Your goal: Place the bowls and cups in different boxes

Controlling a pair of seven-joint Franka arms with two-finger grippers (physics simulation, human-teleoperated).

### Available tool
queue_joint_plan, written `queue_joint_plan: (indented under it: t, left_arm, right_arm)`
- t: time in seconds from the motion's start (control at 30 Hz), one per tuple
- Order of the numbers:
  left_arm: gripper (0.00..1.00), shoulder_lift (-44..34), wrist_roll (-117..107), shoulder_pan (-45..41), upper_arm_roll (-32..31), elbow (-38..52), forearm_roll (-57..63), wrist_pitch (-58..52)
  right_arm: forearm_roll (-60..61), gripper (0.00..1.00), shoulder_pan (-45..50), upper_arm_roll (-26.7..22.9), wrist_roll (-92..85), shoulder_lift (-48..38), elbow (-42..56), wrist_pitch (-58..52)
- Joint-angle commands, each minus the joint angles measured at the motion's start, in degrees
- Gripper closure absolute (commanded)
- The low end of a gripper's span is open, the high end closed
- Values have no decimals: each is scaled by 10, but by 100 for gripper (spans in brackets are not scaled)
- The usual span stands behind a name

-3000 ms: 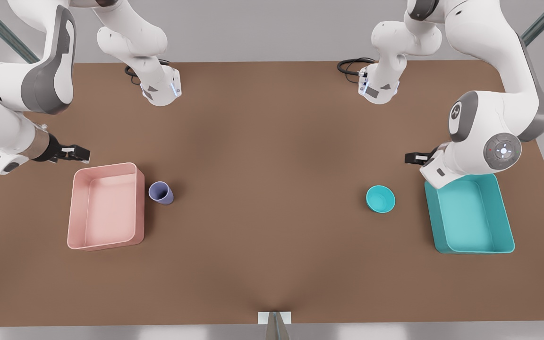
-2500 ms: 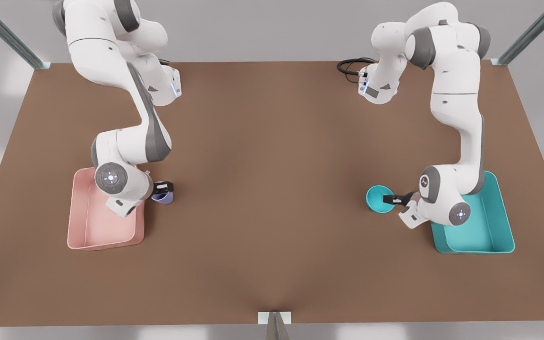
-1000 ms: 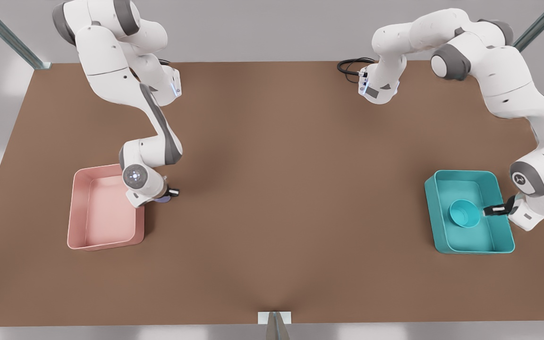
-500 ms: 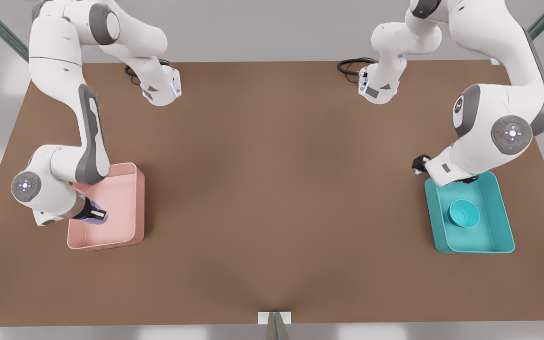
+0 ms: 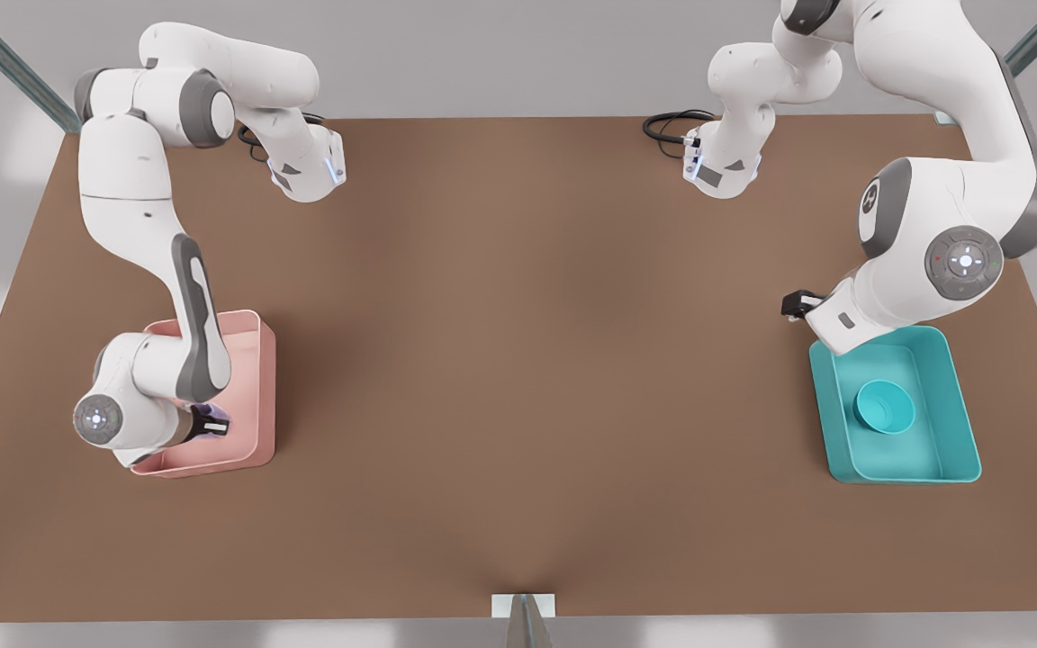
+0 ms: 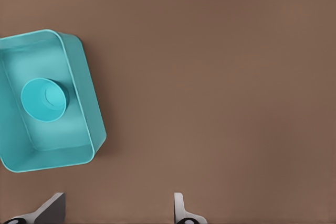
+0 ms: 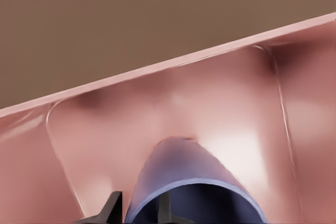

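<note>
Teal bowl (image 5: 884, 406) lies in teal box (image 5: 958, 468), left gripper (image 6: 118, 214) spread above the bench; right gripper (image 5: 212, 420) clamps the cup (image 7: 181, 174) over pink box (image 5: 259, 378), release pending.

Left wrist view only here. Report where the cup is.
Observer: The cup is in the right hand, low inside the pink box, near its front edge in the front view.
Operator: Confirm the grip.
Observer: The right wrist view shows the fingers pinching the cup's wall at the rim, one inside and one outside.
Operator: Say where my left hand sits.
Observer: The left hand hangs off the teal box's far corner, to the front view's left.
</note>
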Motion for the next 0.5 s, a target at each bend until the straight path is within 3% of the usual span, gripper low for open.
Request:
queue_joint_plan:
  t: [0.0,0.2,0.47]
  left_arm:
    - [0,-1,-58,1,0,0,1,-6]
    - [0,-1,-59,1,0,1,2,-8]
    - [0,1,-57,2,1,1,0,-17]
  right_arm:
    - [15,0,-1,0,-74,-1,0,2]
    - [13,0,4,7,-85,-67,0,-47]
    - [29,0,11,14,-74,-285,-2,-257]
